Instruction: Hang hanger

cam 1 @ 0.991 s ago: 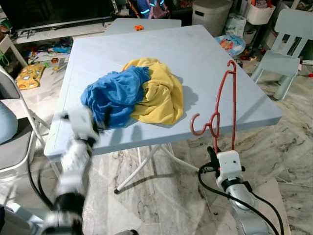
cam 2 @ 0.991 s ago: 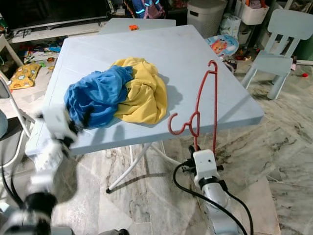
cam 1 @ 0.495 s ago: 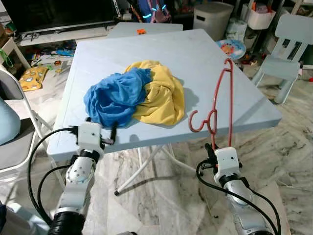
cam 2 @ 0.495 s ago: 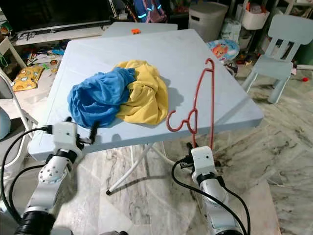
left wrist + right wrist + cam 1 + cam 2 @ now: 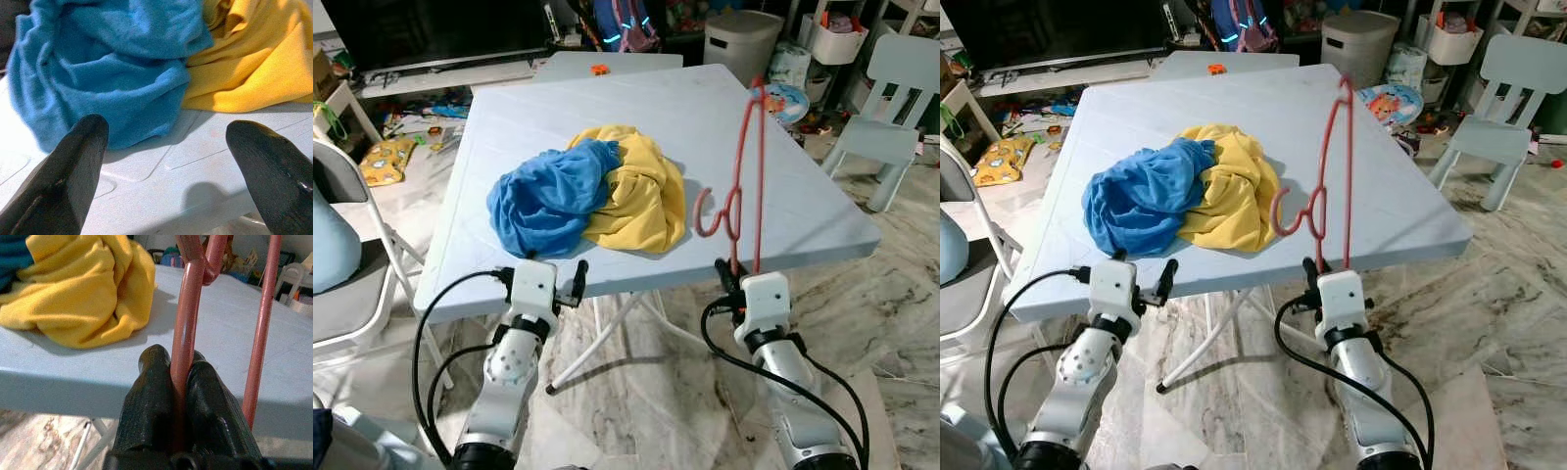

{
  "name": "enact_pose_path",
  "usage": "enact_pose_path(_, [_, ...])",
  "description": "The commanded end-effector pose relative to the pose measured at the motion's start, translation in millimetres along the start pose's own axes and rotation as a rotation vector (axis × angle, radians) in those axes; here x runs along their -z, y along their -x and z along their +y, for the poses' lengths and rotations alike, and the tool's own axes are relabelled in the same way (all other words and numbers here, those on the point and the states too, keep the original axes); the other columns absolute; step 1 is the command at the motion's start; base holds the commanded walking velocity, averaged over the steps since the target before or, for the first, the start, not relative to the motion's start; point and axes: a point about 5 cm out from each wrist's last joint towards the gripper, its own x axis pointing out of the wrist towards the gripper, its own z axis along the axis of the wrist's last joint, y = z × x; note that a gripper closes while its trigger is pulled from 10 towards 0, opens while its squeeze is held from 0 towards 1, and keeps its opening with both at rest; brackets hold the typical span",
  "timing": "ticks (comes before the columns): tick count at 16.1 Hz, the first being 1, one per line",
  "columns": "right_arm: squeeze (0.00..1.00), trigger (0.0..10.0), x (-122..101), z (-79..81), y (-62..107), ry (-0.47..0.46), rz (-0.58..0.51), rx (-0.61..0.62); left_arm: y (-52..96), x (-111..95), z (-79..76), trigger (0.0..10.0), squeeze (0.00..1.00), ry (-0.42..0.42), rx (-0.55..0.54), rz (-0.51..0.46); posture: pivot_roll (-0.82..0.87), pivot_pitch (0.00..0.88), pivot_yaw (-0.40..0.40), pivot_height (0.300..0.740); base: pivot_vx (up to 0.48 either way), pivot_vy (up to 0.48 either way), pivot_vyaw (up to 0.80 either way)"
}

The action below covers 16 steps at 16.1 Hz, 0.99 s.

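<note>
Near, on the right, the right end effector [image 5: 736,277] is pinched tight on the thin red plastic hanger [image 5: 747,166], held upright at the near edge of the pale blue desk [image 5: 783,186]. The left end effector [image 5: 166,161] is wide open and empty, facing the crumpled blue cloth [image 5: 548,196]. The hanger is picked up but not hung yet. Farther off, a yellow cloth [image 5: 641,191] lies touching the blue one.

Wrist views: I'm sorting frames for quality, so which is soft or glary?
Left wrist view: glare whitens the table; the near fingers are soft. Right wrist view: red hanger and yellow cloth fairly sharp, background blurred.
</note>
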Motion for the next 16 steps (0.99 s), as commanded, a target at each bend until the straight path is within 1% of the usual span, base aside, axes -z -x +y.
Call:
enact_pose_path(1, [0.0,10.0,-6,0.3,-2.1,-0.004,-0.02,0.0,2.9,0,2.1,10.0,1.0,-0.006,-0.024,0.0,-0.02,0.0,0.062,0.74,0.0,0.0,0.0])
enact_pose_path(2, [0.0,10.0,-9,0.0,-3.2,-0.005,-0.03,-0.001,3.8,1,-0.5,10.0,0.76,-0.001,-0.023,0.004,-0.02,0.0,0.062,0.74,0.0,0.0,0.0])
enact_pose_path(3, [0.0,10.0,-10,-0.2,-3.7,-0.007,-0.033,-0.001,4.0,1,-2.3,10.0,0.09,0.002,-0.022,0.007,-0.02,0.0,0.062,0.74,0.0,0.0,0.0])
enact_pose_path(4, [0.0,10.0,-11,-0.4,-4.1,-0.009,-0.032,-0.002,3.5,1,-3.1,10.0,0.0,0.003,-0.021,0.009,-0.02,0.0,0.062,0.74,0.0,0.0,0.0])
enact_pose_path(5, [0.0,10.0,-9,0.9,-2.4,-0.022,-0.013,-0.009,-1.3,-1,-2.4,10.0,0.0,-0.007,-0.016,0.013,-0.02,0.0,0.069,0.74,0.0,0.0,0.0])
enact_pose_path(7, [0.0,10.0,-8,1.4,-1.4,-0.028,-0.004,-0.008,-3.5,-2,-5.4,10.0,0.0,0.004,-0.009,0.018,-0.02,0.0,0.073,0.74,0.0,0.0,0.0])
enact_pose_path(10, [0.0,10.0,-7,0.1,-1.0,-0.028,0.007,-0.006,-3.2,-1,-10.0,10.0,0.0,0.01,-0.005,0.032,-0.03,0.0,0.074,0.74,0.0,0.0,0.0])
enact_pose_path(12, [0.0,10.0,-7,-1.4,-0.7,-0.023,0.015,-0.006,-3.5,0,-8.5,10.0,0.0,0.008,-0.007,0.038,-0.03,0.0,0.074,0.74,0.0,0.0,0.0])
enact_pose_path(16, [0.0,10.0,-5,-3.0,0.1,-0.023,0.024,0.0,-3.1,1,-9.7,10.0,0.0,0.01,-0.005,0.049,-0.04,0.0,0.075,0.74,-0.285,0.0,0.0])
